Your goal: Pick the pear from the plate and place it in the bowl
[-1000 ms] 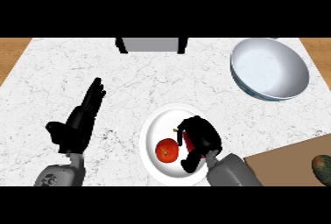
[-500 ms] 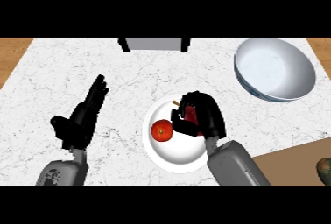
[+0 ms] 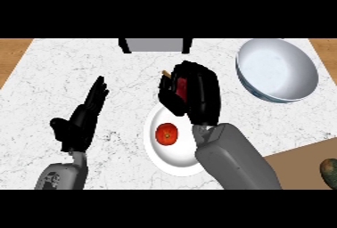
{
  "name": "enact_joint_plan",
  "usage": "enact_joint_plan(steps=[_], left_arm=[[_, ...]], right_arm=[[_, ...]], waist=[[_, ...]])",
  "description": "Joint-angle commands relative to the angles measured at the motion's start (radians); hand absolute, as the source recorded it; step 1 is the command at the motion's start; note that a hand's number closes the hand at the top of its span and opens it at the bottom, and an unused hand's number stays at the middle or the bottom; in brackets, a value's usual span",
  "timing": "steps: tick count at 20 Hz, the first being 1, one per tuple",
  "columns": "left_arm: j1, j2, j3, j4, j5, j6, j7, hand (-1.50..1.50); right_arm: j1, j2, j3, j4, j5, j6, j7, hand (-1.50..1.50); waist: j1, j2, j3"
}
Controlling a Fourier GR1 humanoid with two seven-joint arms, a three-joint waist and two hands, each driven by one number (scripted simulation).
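The right hand (image 3: 197, 95) is above the far rim of the plate (image 3: 172, 164), its fingers (image 3: 170, 95) curled round the pear (image 3: 181, 87). Nearer than those fingers, a tomato (image 3: 167, 134) lies on the plate. The bowl (image 3: 276, 69) sits on the counter (image 3: 125, 71) to the right of them. The left hand (image 3: 79, 122) rests well to their left, fingers straight.
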Motion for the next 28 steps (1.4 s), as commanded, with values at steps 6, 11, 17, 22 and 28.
enact_joint_plan(steps=[6, 11, 17, 22, 28], left_arm=[[-0.012, 0.033, 0.058, 0.048, 0.032, -0.033, -0.04, 0.0], [0.039, -0.014, 0.003, 0.026, 0.0, -0.014, -0.061, 0.0], [0.046, -0.002, 0.0, -0.037, -0.013, -0.01, -0.021, 0.0], [0.009, -0.032, -0.002, 0.02, -0.016, 0.006, -0.028, 0.0], [-0.059, 0.005, 0.043, 0.023, -0.001, -0.01, 0.008, 0.0]], right_arm=[[-0.276, -0.022, -0.136, -0.083, 0.181, 0.285, 0.344, 1.5], [-0.416, -0.05, -0.26, -0.011, 0.178, 0.338, 0.346, 1.5], [-0.472, -0.089, -0.369, 0.139, 0.179, 0.315, 0.299, 1.5], [-0.448, -0.211, -0.407, 0.234, 0.201, 0.363, 0.254, 1.5], [-0.409, -0.286, -0.395, 0.357, 0.24, 0.399, 0.159, 1.5]], waist=[[-0.008, 0.0, 0.0], [-0.002, 0.002, 0.0], [0.006, 0.004, 0.0], [0.001, 0.006, 0.0], [0.0, 0.007, 0.0]])
